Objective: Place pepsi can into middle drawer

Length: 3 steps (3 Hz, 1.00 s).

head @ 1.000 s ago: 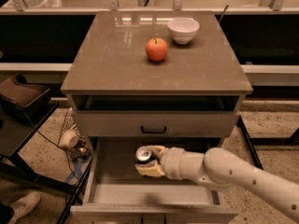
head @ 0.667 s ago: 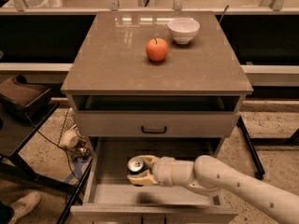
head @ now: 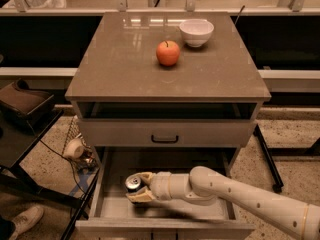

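Observation:
The middle drawer (head: 112, 204) is pulled out below the cabinet top, pale grey with a flat floor. My gripper (head: 139, 186) reaches in from the lower right and sits low inside the drawer, left of centre. It is shut on the pepsi can (head: 133, 182), whose silver top faces up between the tan fingers (head: 142, 196). The can's body is mostly hidden by the fingers, and I cannot tell whether it touches the floor.
On the cabinet top (head: 120, 69) stand an orange-red apple (head: 168, 53) and a white bowl (head: 196, 32). A closed drawer front with a black handle (head: 165, 139) is above the open drawer. A dark chair (head: 25, 104) and cables are at the left.
My gripper with the can has moved left and lower into the drawer, from about its centre toward the left side.

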Each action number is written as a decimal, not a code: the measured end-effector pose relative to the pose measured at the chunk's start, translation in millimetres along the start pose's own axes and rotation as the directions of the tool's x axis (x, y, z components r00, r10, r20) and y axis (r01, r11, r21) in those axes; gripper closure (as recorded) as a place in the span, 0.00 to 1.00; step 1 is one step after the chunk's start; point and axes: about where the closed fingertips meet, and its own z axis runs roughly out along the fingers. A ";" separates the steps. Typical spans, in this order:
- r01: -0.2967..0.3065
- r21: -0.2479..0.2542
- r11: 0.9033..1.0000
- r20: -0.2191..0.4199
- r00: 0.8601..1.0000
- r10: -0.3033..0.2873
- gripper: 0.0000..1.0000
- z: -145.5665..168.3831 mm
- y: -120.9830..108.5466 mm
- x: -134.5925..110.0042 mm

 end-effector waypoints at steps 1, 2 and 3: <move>0.010 -0.035 0.999 0.001 1.000 -0.010 1.00 25.9 -2.9 5.9; -0.006 -0.046 0.999 0.009 1.000 0.006 1.00 40.1 -3.9 15.9; -0.006 -0.048 0.999 0.010 1.000 0.007 0.82 41.4 -2.7 15.5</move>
